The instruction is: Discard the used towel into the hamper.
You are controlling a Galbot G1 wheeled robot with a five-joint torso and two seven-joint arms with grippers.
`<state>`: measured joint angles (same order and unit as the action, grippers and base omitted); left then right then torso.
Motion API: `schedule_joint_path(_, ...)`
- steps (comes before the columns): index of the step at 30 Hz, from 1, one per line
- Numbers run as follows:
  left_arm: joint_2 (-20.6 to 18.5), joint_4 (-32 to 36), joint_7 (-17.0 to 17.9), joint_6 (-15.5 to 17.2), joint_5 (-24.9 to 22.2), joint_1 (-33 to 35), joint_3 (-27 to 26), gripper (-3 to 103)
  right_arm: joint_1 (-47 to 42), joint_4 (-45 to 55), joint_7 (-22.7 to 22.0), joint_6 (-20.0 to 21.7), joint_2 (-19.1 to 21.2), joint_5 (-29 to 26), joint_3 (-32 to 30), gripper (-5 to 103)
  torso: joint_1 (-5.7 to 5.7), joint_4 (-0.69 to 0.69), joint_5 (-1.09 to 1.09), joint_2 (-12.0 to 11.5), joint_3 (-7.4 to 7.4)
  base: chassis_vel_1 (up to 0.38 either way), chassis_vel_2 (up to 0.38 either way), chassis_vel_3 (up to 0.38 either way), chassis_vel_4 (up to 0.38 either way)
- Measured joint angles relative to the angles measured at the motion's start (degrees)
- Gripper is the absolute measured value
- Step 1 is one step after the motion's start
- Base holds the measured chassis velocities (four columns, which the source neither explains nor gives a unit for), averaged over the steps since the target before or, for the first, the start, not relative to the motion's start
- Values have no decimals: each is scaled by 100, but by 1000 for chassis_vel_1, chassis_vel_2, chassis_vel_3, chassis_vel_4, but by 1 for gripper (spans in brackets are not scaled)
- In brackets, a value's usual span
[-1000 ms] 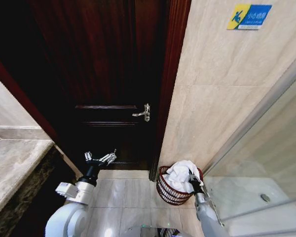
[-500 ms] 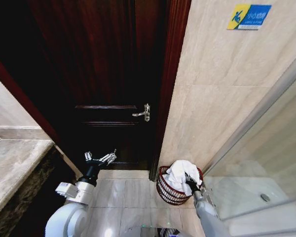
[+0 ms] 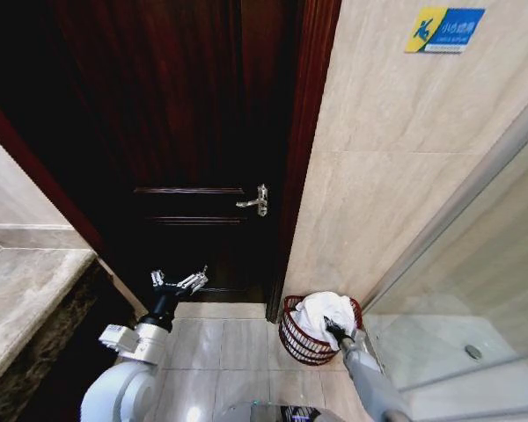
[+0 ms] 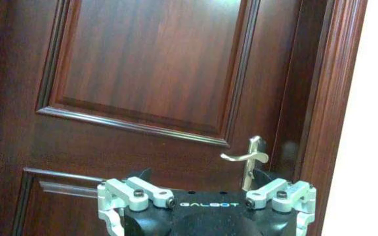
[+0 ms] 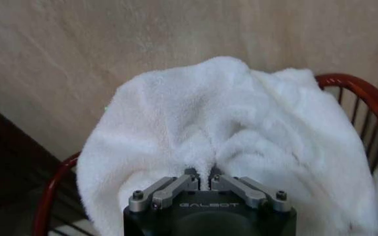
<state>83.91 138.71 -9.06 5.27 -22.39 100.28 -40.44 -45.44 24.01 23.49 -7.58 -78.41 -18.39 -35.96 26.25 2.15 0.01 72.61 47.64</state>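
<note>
Starting at the left of the head view, a pale stone counter (image 3: pixel 26 290) runs along the edge, and just past it the left arm rises from the bottom of the picture. Its left gripper (image 3: pixel 178 282) hangs in the air above the tiled floor (image 3: pixel 220 343), in front of the dark wooden door (image 3: pixel 194 132), with its fingers spread apart and nothing between them. The left wrist view shows the same fingers (image 4: pixel 120 194) wide apart, aimed at the door panel, with the silver door handle (image 4: pixel 248 157) ahead of them.

Further right, past the door frame (image 3: pixel 304 158), the hamper (image 3: pixel 297 336) stands on the floor in the corner, close against the beige tiled wall (image 3: pixel 396 176). A white towel (image 3: pixel 321 312) lies in it, heaped above the rim and draped over the edge. The right gripper (image 3: pixel 328 324) reaches up from the bottom of the picture and sits at the towel, over the hamper. In the right wrist view its fingers (image 5: pixel 175 189) are pressed together and pinch a fold of the towel (image 5: pixel 241 128), with the hamper's red-brown rim (image 5: pixel 356 93) curving around behind the cloth.

At the far right stands a glass shower screen (image 3: pixel 475 290), and a blue and yellow sign (image 3: pixel 444 29) is stuck high on the wall.
</note>
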Motion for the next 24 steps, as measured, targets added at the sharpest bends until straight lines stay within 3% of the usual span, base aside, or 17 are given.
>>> schedule_joint_path(8,0,0,0,0,0,0,0,100,674,-703,-198,225,50,277,9,5,-46,-3,-2,-98,-51,0,0,0,0)
schedule_joint_path(24,0,0,0,0,0,0,0,100,1129,-1312,-634,948,-13,670,-40,5,-305,0,0,-664,-358,0,0,0,0)
